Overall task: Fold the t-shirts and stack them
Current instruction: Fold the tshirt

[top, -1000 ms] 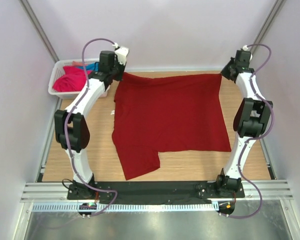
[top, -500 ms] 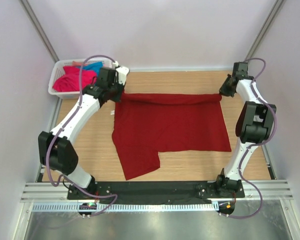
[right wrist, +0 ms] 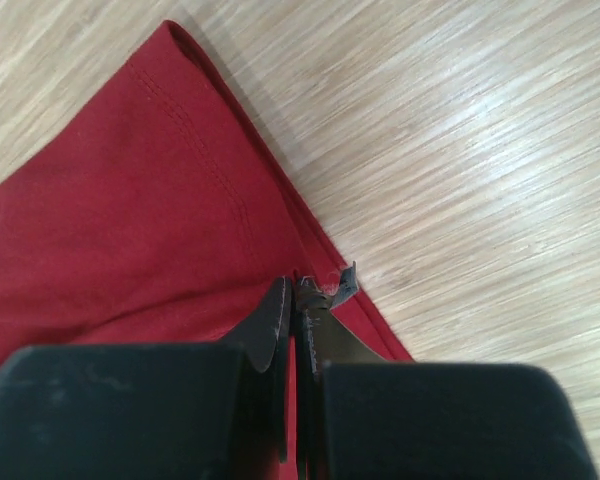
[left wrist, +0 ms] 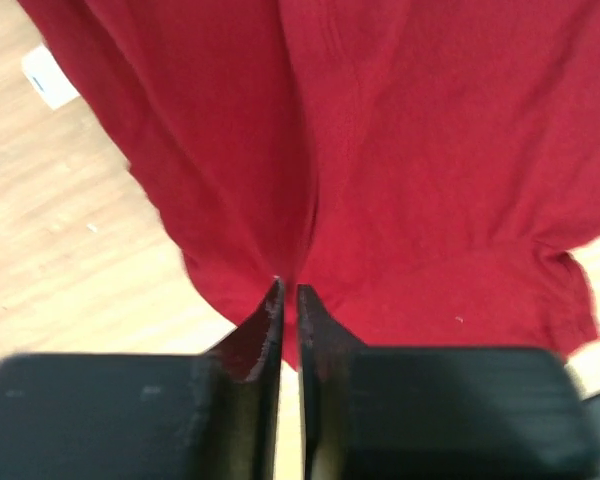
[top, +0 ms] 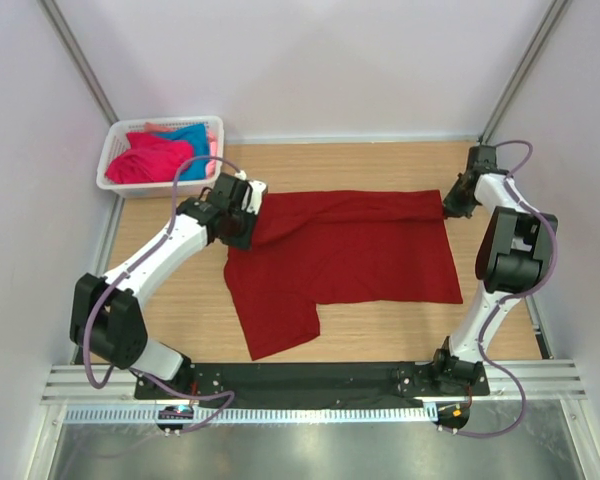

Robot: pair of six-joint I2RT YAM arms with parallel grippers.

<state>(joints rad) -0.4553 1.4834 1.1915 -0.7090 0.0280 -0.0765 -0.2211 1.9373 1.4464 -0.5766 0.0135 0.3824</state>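
**The right gripper holds the far edge of the dark red t-shirt point(top: 350, 255), and the rest of it lies toward 6 o'clock.**

The left gripper point(top: 244, 207) is just opening above the cloth at the shirt's 9 o'clock corner. The right gripper point(top: 448, 208) is pinched tight on the 3 o'clock corner. The edge between them runs straight from 3 o'clock, then slants toward 6 o'clock near the left gripper, and it is flopped over on top of the shirt. Each arm is right at its own corner, so neither one is nearer. To make the fold, I think both had to pull toward 6 o'clock together. The shirt looks soft, mostly flat and a bit wrinkly, with one sleeve sticking out at 7 o'clock. A pink t-shirt point(top: 145, 160) and a blue t-shirt point(top: 192, 135) wait in the white basket point(top: 158, 189) at 10 o'clock.
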